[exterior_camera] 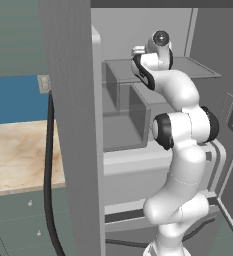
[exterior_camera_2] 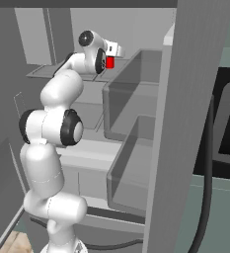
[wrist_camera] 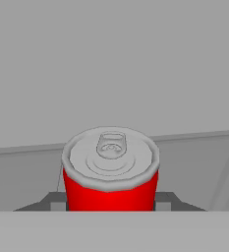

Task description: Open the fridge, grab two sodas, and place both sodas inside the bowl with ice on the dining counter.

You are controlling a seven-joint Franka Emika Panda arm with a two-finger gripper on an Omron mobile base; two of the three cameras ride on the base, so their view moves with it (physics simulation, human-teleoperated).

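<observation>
Fridge shelf (wrist_camera: 185, 162): one red can (wrist_camera: 110, 189)

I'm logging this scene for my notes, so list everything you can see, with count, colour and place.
Bright red cylindrical soda can: one, red with a grey pull-tab top, upright on a fridge shelf, between the gripper's fingers.
Tall grey fridge: one, doors open, arm reaching inside.
Pale grey fridge shelves: several, inside the fridge.
Translucent grey door bins: four, two stacked on each open door.
Beige marble-patterned counter: one, left of the fridge.
White robot arm: one, dark joints.
Gripper: one, dark fingers flanking the can.
</observation>
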